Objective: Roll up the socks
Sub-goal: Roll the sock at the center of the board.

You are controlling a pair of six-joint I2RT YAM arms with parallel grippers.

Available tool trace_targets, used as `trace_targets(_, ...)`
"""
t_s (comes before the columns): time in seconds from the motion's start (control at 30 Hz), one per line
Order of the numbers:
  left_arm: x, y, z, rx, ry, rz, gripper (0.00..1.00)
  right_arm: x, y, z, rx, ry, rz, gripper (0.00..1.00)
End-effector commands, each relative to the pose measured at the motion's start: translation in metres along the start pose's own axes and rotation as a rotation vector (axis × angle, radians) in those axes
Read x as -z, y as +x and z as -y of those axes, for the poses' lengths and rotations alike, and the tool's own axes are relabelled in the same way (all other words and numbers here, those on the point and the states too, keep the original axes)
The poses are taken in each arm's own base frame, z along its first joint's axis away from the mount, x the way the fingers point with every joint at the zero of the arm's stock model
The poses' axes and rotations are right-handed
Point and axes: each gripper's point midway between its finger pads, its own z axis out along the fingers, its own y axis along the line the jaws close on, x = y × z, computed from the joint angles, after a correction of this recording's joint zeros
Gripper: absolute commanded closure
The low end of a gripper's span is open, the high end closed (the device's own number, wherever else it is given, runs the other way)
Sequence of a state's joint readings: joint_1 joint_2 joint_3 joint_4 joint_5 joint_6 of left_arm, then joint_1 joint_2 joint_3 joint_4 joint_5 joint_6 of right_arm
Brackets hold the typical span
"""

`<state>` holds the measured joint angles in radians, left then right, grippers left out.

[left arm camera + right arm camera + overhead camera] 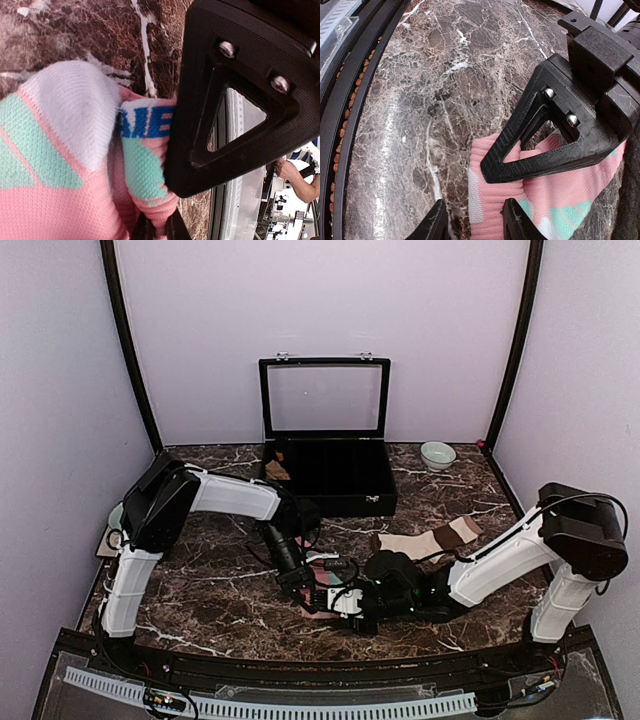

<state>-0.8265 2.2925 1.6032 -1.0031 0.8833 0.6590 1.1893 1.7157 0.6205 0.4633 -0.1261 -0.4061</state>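
Note:
The pink sock [322, 585] with mint-green and white patches lies bunched on the marble table near the front, between both grippers. My left gripper [160, 230] is shut on its ribbed pink cuff [162, 217]; in the top view this gripper [300, 578] sits at the sock's left. My right gripper [475, 225] stands open over the same sock [560, 200], the cuff's edge lying partly between its fingers [517, 220], with bare marble beside it. From above, the right gripper [347, 600] is at the sock's front right. The cream-beige sock [428, 539] with dark brown bands lies flat further right.
A black case [345, 502] with its clear lid raised stands at the back centre, a small tan-brown bundle [277, 470] in its left end. A pale green bowl [437, 455] sits at the back right. The table's front rail [350, 125] runs close to the grippers.

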Motion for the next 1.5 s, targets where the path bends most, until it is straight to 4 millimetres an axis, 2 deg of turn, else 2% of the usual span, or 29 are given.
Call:
trace_targets(0.0,-0.025,0.061,-0.042,0.081,-0.11,-0.234,1.0,0.0,0.047,0.002,-0.039,0.018,-0.159,0.62)
trace_targets(0.13,-0.025,0.061,-0.042,0.078,-0.109,-0.234,1.0,-0.006,0.058,0.003,-0.033,0.029,-0.196,0.63)
trace_targets(0.4,-0.025,0.062,-0.036,0.075,-0.082,-0.238,0.99,-0.015,0.1,0.001,-0.022,0.028,-0.306,0.64)
trace_targets(0.53,-0.024,0.064,-0.034,0.068,-0.076,-0.246,1.0,-0.017,0.119,-0.006,-0.034,0.004,-0.362,0.65)
trace_targets(0.87,-0.018,0.067,-0.034,0.068,-0.082,-0.256,0.99,-0.016,0.131,-0.027,-0.147,-0.075,-0.397,0.72)
trace_targets(0.93,-0.013,0.065,-0.033,0.07,-0.089,-0.243,0.94,-0.017,0.134,-0.032,-0.172,-0.095,-0.405,0.73)
trace_targets(1.1,0.005,0.063,-0.027,0.063,-0.112,-0.198,0.7,-0.021,0.136,-0.044,-0.223,-0.163,-0.418,0.8)
trace_targets(1.27,0.032,0.059,-0.018,0.048,-0.165,-0.114,0.66,-0.028,0.136,-0.056,-0.276,-0.236,-0.428,0.86)
trace_targets(1.47,0.067,0.051,-0.024,-0.015,-0.393,0.002,0.63,-0.031,0.133,-0.061,-0.338,-0.252,-0.417,0.89)
